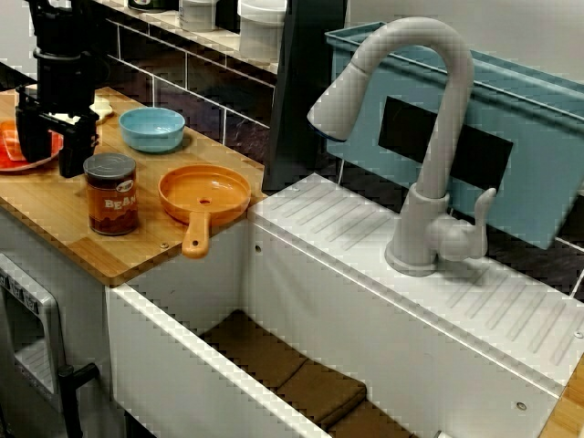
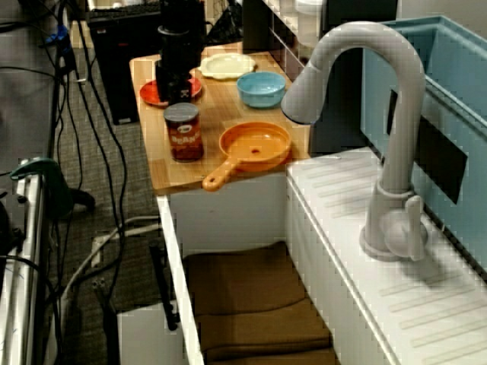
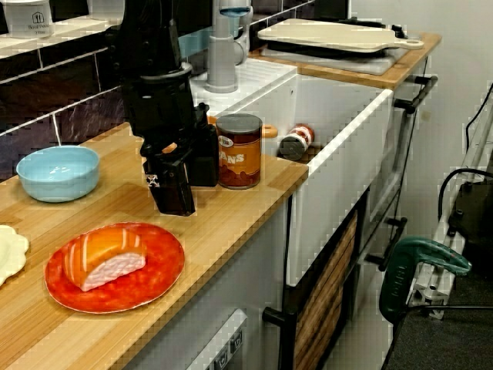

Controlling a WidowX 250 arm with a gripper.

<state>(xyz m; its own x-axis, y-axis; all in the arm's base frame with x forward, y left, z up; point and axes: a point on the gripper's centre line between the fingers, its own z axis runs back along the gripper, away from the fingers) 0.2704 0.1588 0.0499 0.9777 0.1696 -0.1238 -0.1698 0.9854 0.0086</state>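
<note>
The tool (image 3: 189, 196) stands upright on the wooden counter (image 3: 231, 223), jaws spread wide with nothing between them and fingertips down at or just above the wood. In the view from the counter's end, the can of beans (image 3: 239, 152) stands just beside it, toward the sink. On the tool's other side is a red plate (image 3: 154, 277) carrying salmon sushi (image 3: 104, 257). A blue bowl (image 3: 58, 172) sits by the tiled wall, and an orange pan (image 1: 204, 193) lies beyond the can.

Toy kitchen staged in a lab: wooden worktop (image 1: 64, 214), white sink (image 1: 319, 292), faucet (image 1: 449, 119) and dark tiled backsplash (image 1: 205, 100) are seen; loose cables (image 2: 97, 129) are trailed over carpeted floor (image 2: 46, 114).
</note>
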